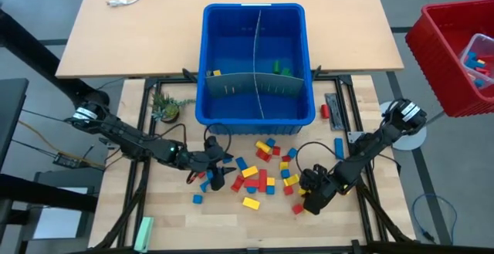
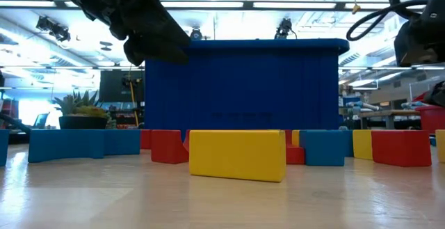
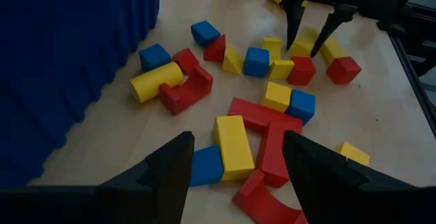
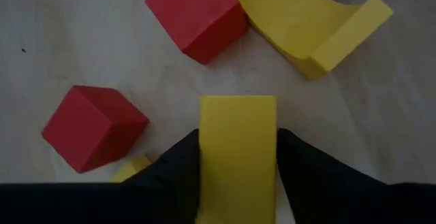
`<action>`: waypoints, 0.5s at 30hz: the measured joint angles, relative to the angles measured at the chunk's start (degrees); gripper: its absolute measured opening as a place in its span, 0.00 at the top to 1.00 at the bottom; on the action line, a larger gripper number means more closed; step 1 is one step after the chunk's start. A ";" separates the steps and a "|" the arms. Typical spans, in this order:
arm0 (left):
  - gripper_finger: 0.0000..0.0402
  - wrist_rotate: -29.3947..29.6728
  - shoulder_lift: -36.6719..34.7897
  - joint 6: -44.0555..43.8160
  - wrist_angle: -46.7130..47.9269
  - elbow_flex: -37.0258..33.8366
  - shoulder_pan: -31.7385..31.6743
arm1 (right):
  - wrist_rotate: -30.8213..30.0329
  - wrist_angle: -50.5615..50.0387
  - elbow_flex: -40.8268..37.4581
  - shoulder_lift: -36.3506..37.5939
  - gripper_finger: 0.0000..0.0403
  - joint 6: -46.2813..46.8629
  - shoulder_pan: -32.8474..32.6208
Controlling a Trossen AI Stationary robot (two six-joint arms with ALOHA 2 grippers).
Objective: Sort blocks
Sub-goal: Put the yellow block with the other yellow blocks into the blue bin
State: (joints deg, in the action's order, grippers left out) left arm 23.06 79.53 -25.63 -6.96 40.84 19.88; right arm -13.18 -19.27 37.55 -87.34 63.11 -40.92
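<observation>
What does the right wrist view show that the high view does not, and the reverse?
Only the right wrist view shows the right gripper with its fingers on both sides of a yellow block, with two red cubes beside it.

Only the high view shows the blue bin, the left gripper, the red basket and the whole pile.

Both show blocks on the wooden table.

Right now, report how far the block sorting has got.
Done: a few small green and yellow plastic bricks lie in the divided blue plastic bin. In hand: the right pincer flanks a yellow rectangular brick. Left: the scattered pile of blocks on the table; the left pincer hovers open over it.
</observation>
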 joint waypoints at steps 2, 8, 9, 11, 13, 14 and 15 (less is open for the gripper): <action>0.42 0.12 0.00 0.02 0.01 0.00 0.00 | -0.02 -0.18 -0.06 0.88 0.66 -1.08 0.11; 0.42 0.25 0.00 0.04 0.00 0.00 0.00 | -0.16 -1.88 -0.46 5.82 0.71 -3.38 1.17; 0.42 0.25 0.00 0.04 0.03 0.00 0.00 | -0.26 -1.80 -0.37 7.29 0.71 -3.49 1.52; 0.42 0.27 0.00 0.07 0.02 0.00 0.00 | -0.33 -1.73 -0.36 10.59 0.71 -4.20 2.53; 0.42 0.27 0.00 0.02 0.02 0.00 0.00 | -0.47 -1.58 0.05 14.20 0.71 -6.11 4.08; 0.42 0.27 -0.02 -0.06 0.02 0.01 0.00 | -0.68 -1.61 0.69 15.81 0.71 -7.64 4.92; 0.42 0.31 -0.02 -0.04 0.00 0.02 0.00 | -1.07 -1.36 1.60 17.55 0.71 -9.57 5.92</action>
State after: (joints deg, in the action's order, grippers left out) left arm 23.37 79.50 -25.67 -6.96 40.86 19.88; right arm -14.25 -20.63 39.16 -69.79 53.54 -35.01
